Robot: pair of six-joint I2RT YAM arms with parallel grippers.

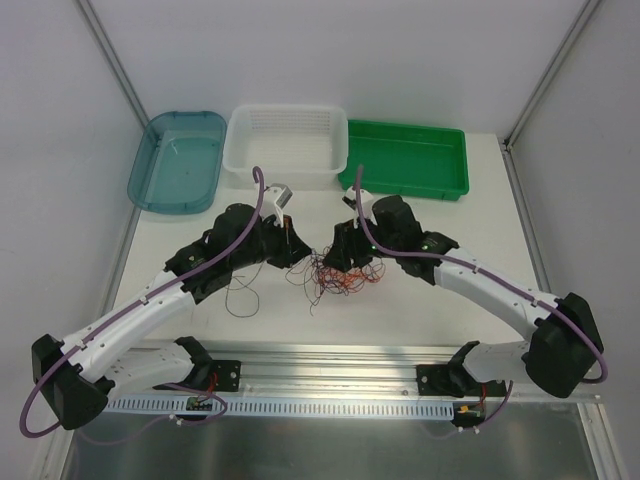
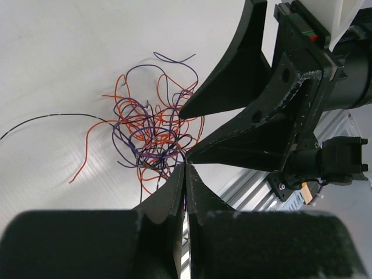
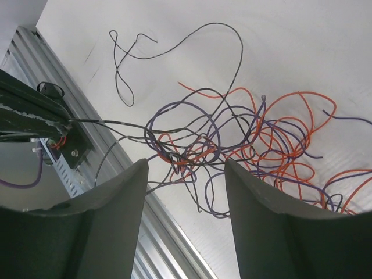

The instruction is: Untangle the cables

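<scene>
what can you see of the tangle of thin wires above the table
The tangle of hair-thin orange, purple and black wires hangs in loose curly loops above the white table. The left pincer, shut, pinches taut dark strands at its edge; the right pincer stands open just beside it.

Light is bright, even and diffuse, coming from overhead. In the top view the white surface [image 1: 400,310] is nearly washed out, with only faint, soft shadows under the arms. Small glints sit on the blue tray [image 1: 185,172] at 11 o'clock. In the left wrist view the left fingers [image 2: 165,200] at 6 o'clock are dark, almost silhouetted and out of focus, while the cables [image 2: 152,139] are crisp. In the right wrist view the right fingers [image 3: 104,232] at 6 o'clock blur at their edges, and the cables beyond are sharp against the pale surface.
</scene>
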